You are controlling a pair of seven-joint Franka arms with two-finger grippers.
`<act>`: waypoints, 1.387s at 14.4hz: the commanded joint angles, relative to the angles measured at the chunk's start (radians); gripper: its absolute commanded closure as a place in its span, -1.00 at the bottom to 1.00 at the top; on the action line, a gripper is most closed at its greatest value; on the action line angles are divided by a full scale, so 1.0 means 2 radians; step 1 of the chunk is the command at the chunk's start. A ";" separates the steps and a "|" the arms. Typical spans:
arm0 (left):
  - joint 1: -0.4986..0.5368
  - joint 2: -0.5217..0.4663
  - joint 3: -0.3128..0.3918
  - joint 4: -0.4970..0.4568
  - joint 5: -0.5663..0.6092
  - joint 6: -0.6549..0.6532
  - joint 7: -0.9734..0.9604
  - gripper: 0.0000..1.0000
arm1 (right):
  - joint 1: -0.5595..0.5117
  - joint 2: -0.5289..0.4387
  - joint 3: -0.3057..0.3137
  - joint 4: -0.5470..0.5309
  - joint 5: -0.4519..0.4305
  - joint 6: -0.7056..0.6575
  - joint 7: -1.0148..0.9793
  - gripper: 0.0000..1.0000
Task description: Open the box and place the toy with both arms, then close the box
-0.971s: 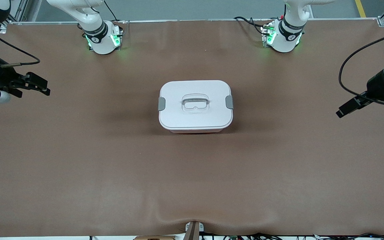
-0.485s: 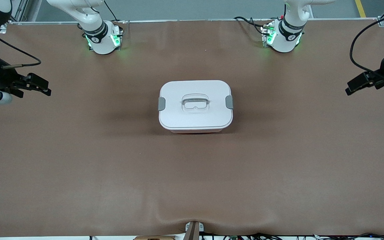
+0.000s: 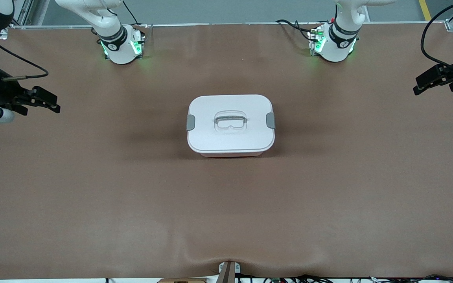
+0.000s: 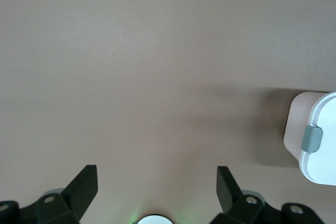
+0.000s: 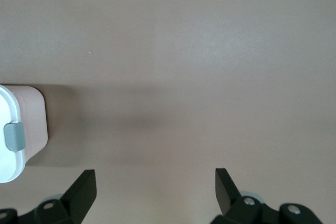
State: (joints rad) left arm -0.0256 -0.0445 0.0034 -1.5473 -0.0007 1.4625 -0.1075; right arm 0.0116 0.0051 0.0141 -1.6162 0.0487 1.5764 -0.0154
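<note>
The box (image 3: 230, 125) stands closed in the middle of the table, its white lid on with a grey clip at each end and a clear handle on top; a strip of pink tub shows under the lid. It also shows in the left wrist view (image 4: 314, 137) and the right wrist view (image 5: 18, 132). The toy is out of view. My left gripper (image 3: 423, 84) is open and empty over the table's edge at the left arm's end. My right gripper (image 3: 49, 102) is open and empty over the table at the right arm's end. Both are far from the box.
The brown mat (image 3: 226, 204) covers the whole table. The two arm bases (image 3: 120, 45) (image 3: 334, 43) stand along the table's edge farthest from the front camera. Cables hang by each gripper.
My left gripper has risen and drawn away from the box toward its end of the table. My right gripper has barely moved. The box has not moved.
</note>
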 commanded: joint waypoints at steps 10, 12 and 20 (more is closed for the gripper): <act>-0.003 -0.012 0.013 -0.006 0.005 0.005 0.052 -1.00 | 0.003 -0.003 0.001 -0.001 -0.007 0.001 0.004 -1.00; -0.002 -0.012 0.014 -0.007 0.005 0.005 0.026 -1.00 | 0.003 -0.003 0.002 0.000 -0.007 0.002 0.004 -1.00; -0.003 -0.012 0.020 -0.007 0.002 0.005 0.020 -1.00 | 0.009 -0.003 0.002 0.000 -0.011 0.000 0.004 -1.00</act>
State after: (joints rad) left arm -0.0252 -0.0461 0.0406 -1.5473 -0.0003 1.4650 -0.0603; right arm 0.0248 0.0050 0.0176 -1.6162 0.0420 1.5774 -0.0154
